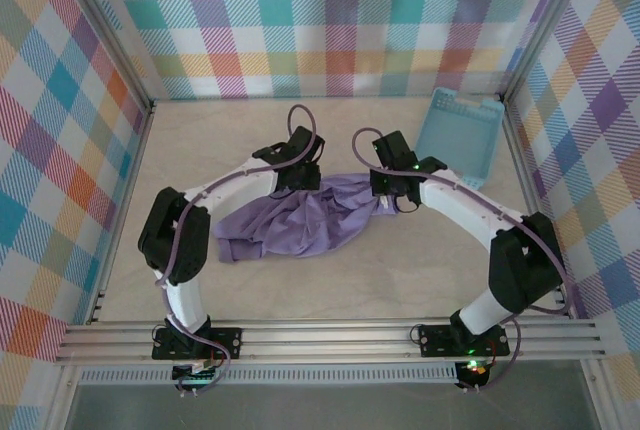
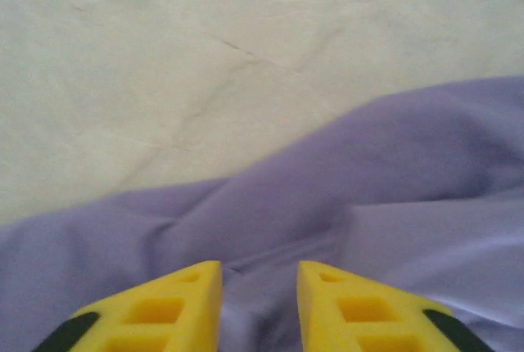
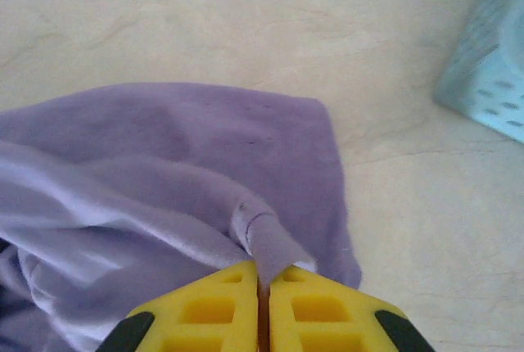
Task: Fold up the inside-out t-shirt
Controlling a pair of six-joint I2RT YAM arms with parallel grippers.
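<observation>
Surface: pale beige table (image 1: pixel 400 280), faintly creased; plaid walls (image 1: pixel 330 20) on three sides.
Count: one t-shirt (image 1: pixel 300 220), one basket (image 1: pixel 460 140), two grippers.
T-shirt: soft lavender cloth, crumpled in a heap mid-table.
Basket: light blue slotted plastic, rectangular, far right corner, apart from the t-shirt.
Left gripper (image 2: pixel 259 286): yellow fingers a narrow gap apart, low over the cloth.
Right gripper (image 3: pixel 264 282): yellow fingers nearly together, pinching a raised fold at the t-shirt's edge.

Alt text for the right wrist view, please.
The right gripper, yellow-fingered, is shut on a raised fold of the lavender t-shirt crumpled on the beige table. A corner of a light blue basket shows at upper right.
</observation>
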